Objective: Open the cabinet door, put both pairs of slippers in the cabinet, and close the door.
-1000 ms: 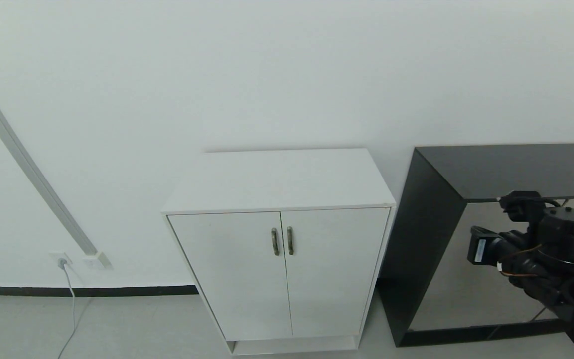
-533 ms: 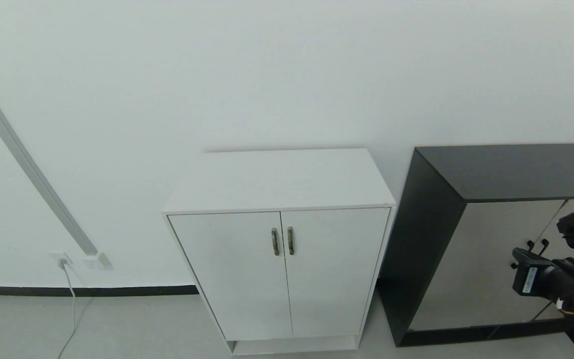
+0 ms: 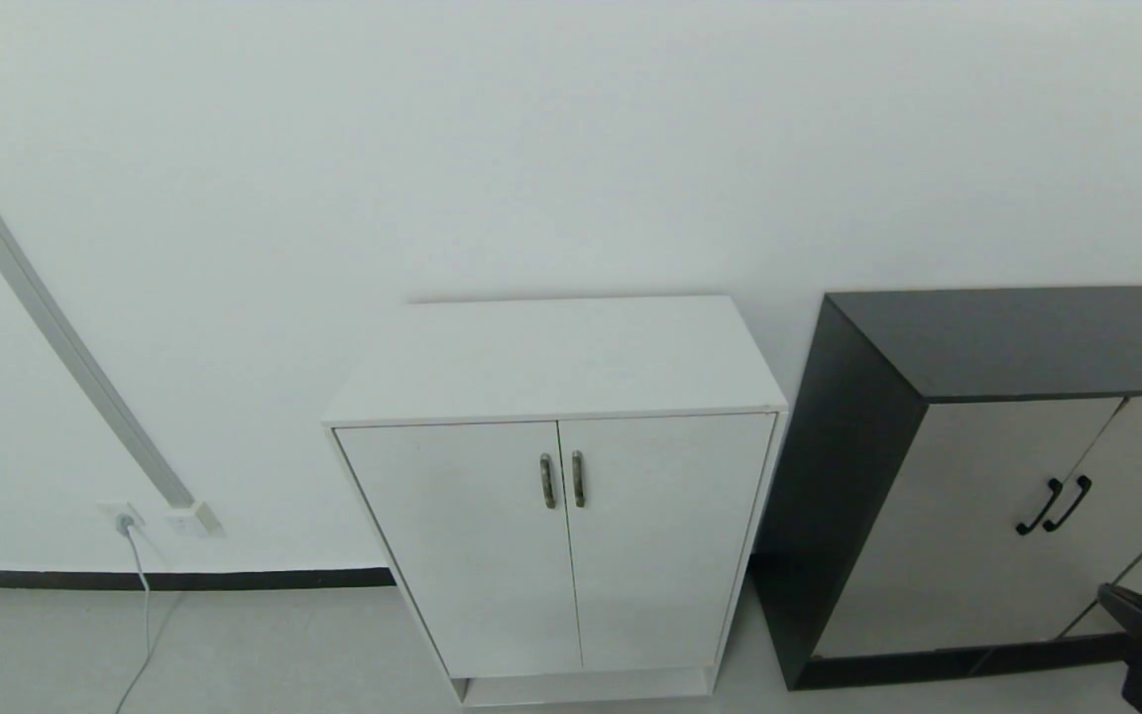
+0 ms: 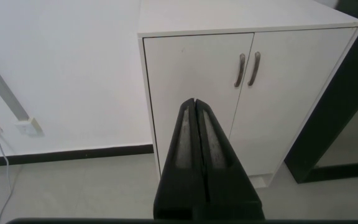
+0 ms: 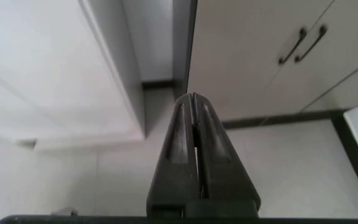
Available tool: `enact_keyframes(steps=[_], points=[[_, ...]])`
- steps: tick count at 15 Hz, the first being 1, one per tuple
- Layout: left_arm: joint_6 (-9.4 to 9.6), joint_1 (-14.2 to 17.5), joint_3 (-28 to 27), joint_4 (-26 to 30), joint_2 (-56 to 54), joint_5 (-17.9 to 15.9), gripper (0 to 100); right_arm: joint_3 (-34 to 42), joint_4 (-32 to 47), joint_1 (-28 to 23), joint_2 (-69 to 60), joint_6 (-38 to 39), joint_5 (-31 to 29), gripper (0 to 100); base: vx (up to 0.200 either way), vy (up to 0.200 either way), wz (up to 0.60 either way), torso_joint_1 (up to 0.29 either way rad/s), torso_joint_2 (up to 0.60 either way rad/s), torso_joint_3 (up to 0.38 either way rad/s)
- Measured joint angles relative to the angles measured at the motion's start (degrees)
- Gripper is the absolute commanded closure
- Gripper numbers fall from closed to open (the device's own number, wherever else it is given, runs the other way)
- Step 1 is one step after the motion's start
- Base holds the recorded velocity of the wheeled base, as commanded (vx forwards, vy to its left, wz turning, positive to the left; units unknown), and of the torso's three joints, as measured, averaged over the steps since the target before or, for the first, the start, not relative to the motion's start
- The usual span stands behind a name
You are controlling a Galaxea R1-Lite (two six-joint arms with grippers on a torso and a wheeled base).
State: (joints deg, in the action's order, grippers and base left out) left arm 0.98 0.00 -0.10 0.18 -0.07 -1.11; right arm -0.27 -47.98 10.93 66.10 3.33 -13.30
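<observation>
I see the white cabinet (image 3: 556,476) against the wall with both doors closed, its two handles (image 3: 562,480) side by side at the middle seam, and a dark cabinet (image 3: 977,347) just beside it on my right. My left tool (image 4: 195,102) hangs before the white cabinet, fingers pressed together and holding nothing. My right tool (image 5: 193,96) is likewise pinched together, low near the dark cabinet.

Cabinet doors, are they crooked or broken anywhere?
Nothing stands out. The white cabinet stands square against the wall, both its doors shut and level, the two handles upright side by side.
</observation>
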Motion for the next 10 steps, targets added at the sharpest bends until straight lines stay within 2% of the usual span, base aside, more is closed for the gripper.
enact_keyframes(steps=[6,10], points=[[0.0,0.0,0.0,0.0,0.0,0.0,100,0.3,33.2,-0.3,-24.4,-0.2,7.5,100,0.0,0.0,0.0,0.0,0.0,0.0],[0.02,0.0,0.0,0.0,0.0,0.0,100,0.3,44.8,0.2,-35.4,-0.5,13.1,100,0.0,0.0,0.0,0.0,0.0,0.0]])
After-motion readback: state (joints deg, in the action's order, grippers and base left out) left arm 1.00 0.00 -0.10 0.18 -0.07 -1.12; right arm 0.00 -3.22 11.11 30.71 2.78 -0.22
